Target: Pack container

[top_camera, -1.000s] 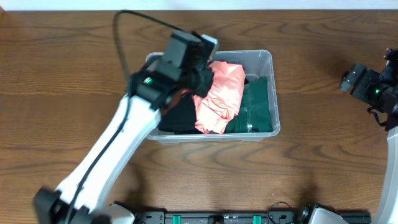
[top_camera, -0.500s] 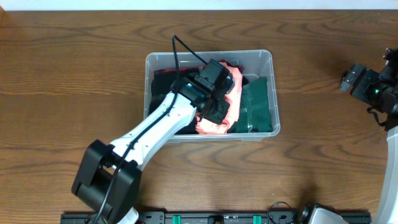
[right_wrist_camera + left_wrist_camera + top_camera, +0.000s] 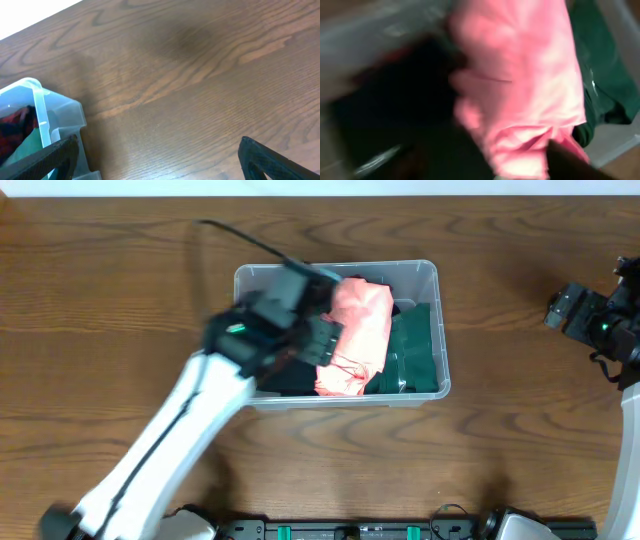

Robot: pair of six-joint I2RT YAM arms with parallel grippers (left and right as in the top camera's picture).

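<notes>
Hovering over the left half of the container [image 3: 441, 300] (upper centre, long axis left-right), left gripper [image 3: 310, 335] is nearer, jaws blurred so can't tell; right gripper [image 3: 575, 310] spread, well apart at right edge.

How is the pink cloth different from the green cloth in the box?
The pink cloth is light and bright, while the green cloth is dark. The pink cloth lies in the middle of the container, and the green cloth lies at its right end. The pink cloth looks bunched up, and the green cloth looks flatter. Both are soft fabric inside the same clear container.
</notes>
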